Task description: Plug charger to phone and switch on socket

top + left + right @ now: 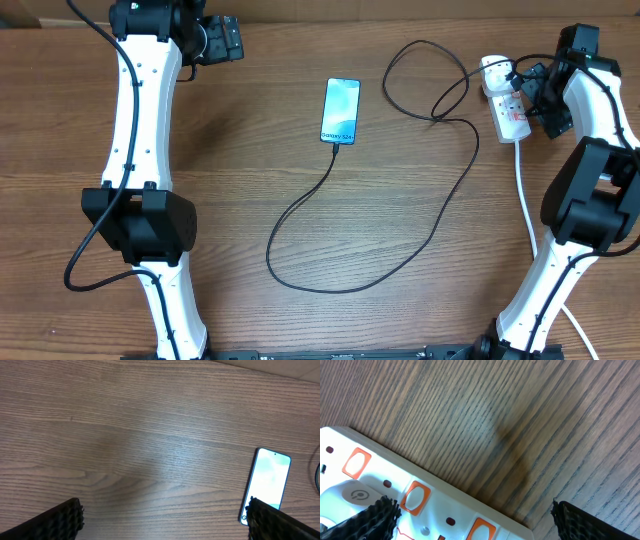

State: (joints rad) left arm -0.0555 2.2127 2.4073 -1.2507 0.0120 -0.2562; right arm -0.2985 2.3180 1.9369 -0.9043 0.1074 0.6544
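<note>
Both wide open and empty, our left end effector (232, 40) sits left of the slim lit-screen smartphone (341, 110), our right end effector (535, 95) over the white oblong power strip (505, 105) to its right, where a skewed press could shove it and tug the thin black cable (331, 165) loose

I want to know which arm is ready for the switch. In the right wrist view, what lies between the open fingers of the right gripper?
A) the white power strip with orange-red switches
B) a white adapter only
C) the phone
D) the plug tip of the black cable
A: the right wrist view shows the power strip below the open right gripper, while the phone lies apart, near the table's middle.
</note>
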